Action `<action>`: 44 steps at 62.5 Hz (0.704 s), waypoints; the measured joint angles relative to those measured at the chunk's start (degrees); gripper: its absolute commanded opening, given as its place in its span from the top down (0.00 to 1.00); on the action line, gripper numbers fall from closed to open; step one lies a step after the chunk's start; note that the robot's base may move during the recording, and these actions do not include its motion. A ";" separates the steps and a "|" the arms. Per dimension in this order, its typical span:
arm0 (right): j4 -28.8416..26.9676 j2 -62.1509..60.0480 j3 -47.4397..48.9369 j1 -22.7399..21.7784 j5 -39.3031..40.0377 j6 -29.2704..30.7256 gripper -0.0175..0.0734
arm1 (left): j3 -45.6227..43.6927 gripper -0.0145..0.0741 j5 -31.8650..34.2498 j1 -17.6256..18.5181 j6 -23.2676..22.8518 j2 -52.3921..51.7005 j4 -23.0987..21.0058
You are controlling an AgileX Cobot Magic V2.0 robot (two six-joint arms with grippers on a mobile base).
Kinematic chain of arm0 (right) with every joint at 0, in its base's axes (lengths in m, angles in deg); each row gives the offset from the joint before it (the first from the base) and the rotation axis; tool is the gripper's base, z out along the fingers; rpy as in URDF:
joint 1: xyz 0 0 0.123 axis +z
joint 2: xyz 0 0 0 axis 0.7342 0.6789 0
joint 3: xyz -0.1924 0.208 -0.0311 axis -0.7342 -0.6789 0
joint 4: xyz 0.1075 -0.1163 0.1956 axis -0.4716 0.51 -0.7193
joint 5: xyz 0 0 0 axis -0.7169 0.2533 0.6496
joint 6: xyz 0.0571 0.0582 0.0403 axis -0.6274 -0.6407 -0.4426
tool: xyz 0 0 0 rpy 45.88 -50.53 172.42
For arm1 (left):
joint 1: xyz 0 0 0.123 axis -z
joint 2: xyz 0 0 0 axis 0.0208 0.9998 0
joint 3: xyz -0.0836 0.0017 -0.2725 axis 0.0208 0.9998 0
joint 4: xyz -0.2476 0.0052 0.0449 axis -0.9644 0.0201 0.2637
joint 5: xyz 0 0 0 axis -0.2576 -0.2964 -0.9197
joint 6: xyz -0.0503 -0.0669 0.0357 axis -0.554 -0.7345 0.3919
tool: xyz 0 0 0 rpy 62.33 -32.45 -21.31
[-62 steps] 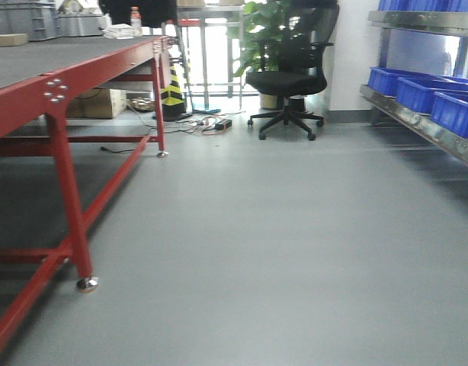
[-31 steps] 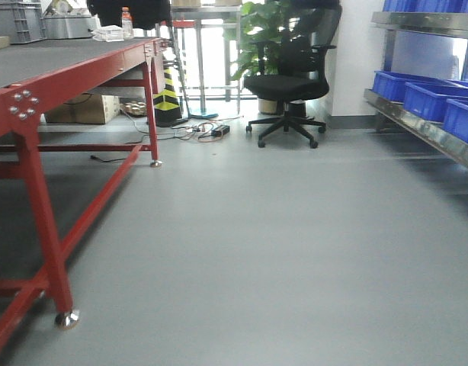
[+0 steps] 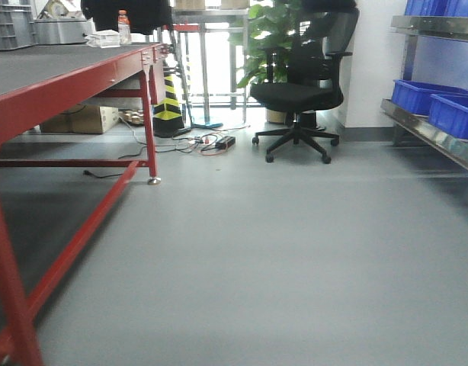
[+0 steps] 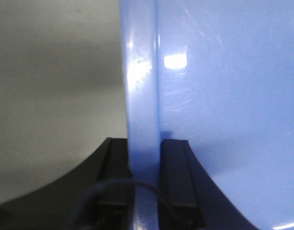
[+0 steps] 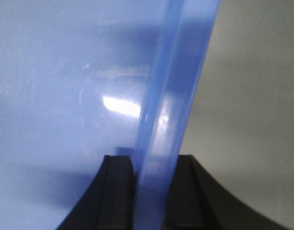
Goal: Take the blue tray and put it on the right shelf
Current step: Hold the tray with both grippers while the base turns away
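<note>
While my left gripper [image 4: 143,160] pinches one rim of the tray [image 4: 223,96] between its black fingers, my right gripper [image 5: 151,167] is clamped on the opposite rim (each rim fills the gap between the pads). The tray is thus held between my two arms, with grey floor [image 4: 51,72] beyond it. In the front view the shelf [image 3: 436,136] runs along the right, carrying dark blue bins [image 3: 432,103]. A red table [image 3: 74,80] stands on the left, and a black chair [image 3: 299,95] sits far ahead.
</note>
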 measured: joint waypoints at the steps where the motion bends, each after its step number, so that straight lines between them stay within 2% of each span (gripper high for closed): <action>1: 0.00 0.00 0.00 0.00 0.00 0.00 0.75 | 0.00 0.89 0.00 0.00 0.00 0.00 0.00; 44: 0.13 0.00 0.00 0.00 0.00 0.00 0.75 | 0.00 0.89 -0.32 0.00 0.00 0.00 -0.69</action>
